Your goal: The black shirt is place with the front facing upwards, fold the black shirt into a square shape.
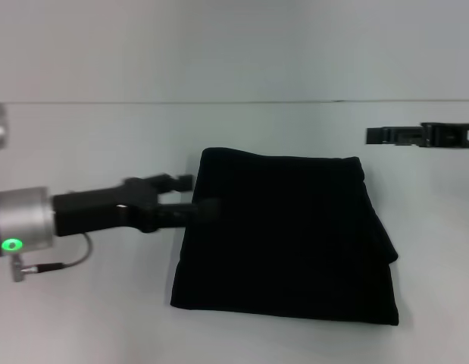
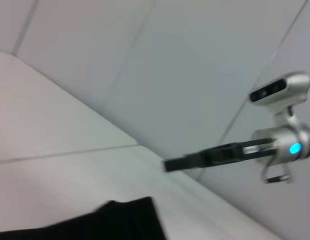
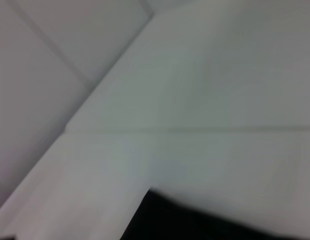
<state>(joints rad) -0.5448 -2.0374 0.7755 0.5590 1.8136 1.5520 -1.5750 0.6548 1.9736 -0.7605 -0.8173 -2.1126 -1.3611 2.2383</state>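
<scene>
The black shirt [image 1: 287,235] lies folded into a rough square on the white table [image 1: 82,318], its front lettering hidden. The left end effector [image 1: 196,196] sits at the shirt's left edge, its fingers [image 1: 177,180] spread apart and gripping nothing. The right end effector [image 1: 370,136] hovers beyond the shirt's far right corner, well apart from it; whether it is released or clenched cannot be told.

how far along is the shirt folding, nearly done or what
Nearly done, it seems. The black shirt already lies folded into a roughly square block on the table, lettering hidden. The left gripper is at its left edge, fingers apart, gripping nothing clearly. The right gripper hangs clear beyond the far right corner. Left: perhaps squaring the uneven right edge.
</scene>
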